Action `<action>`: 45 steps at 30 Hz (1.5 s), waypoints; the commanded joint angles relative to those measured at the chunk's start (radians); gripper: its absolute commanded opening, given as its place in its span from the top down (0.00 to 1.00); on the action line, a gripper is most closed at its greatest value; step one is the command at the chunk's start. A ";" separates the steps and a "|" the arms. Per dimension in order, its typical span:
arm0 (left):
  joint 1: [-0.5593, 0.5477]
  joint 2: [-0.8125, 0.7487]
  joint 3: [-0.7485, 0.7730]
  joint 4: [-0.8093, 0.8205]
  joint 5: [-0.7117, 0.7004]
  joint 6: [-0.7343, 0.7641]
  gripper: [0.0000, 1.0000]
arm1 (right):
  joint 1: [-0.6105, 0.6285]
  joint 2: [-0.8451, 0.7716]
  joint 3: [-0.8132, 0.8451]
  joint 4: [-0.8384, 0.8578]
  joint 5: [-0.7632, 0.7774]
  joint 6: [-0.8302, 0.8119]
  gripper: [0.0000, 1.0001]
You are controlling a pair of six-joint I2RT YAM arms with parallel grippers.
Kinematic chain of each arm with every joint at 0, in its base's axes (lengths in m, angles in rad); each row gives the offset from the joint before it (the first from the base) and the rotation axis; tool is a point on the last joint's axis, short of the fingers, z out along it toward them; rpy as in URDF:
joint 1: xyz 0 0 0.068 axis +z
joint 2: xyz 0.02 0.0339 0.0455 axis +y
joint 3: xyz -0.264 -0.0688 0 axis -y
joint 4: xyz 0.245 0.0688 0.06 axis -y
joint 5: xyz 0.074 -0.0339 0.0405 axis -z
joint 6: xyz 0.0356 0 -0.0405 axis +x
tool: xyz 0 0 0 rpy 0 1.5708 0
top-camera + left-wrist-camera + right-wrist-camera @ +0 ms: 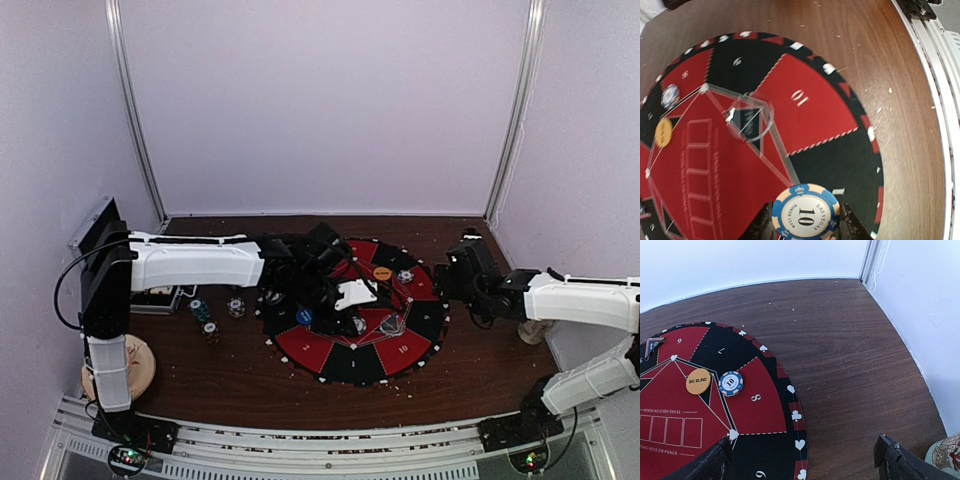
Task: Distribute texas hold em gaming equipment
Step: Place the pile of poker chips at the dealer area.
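My left gripper (pixel 806 227) is shut on a blue-and-white poker chip (pixel 806 212) marked 10, held edge to edge just above the round red-and-black mat (pixel 810 115). In the top view that gripper (pixel 355 318) is over the mat's middle. A clear button disc (pixel 751 117) lies ahead of it. An orange BIG BLIND disc (pixel 698 381) and a blue-white 10 chip (pixel 730 383) lie side by side near the mat's far right. My right gripper (pixel 805 465) is open and empty over the mat's right edge (pixel 452 272). A blue disc (pixel 304 316) lies on the mat's left part.
Three short chip stacks (pixel 211 318) stand on the wooden table left of the mat. The metal case (pixel 98 232) stands open at the far left. A round wooden object (pixel 135 367) sits by the left arm's base. A beige patterned object (pixel 946 454) sits near the right wall.
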 commanded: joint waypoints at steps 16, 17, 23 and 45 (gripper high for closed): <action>-0.085 0.382 0.343 0.008 -0.067 -0.155 0.83 | -0.018 -0.041 -0.035 0.040 -0.001 0.009 0.00; -0.085 0.391 0.349 0.007 -0.071 -0.156 0.83 | -0.017 -0.042 -0.034 0.041 -0.004 0.010 0.00; -0.085 0.428 0.370 0.008 -0.086 -0.163 0.83 | -0.017 -0.041 -0.036 0.046 -0.016 0.006 0.00; -0.085 0.442 0.353 0.033 -0.178 -0.140 0.69 | -0.017 -0.029 -0.037 0.058 -0.044 -0.004 0.01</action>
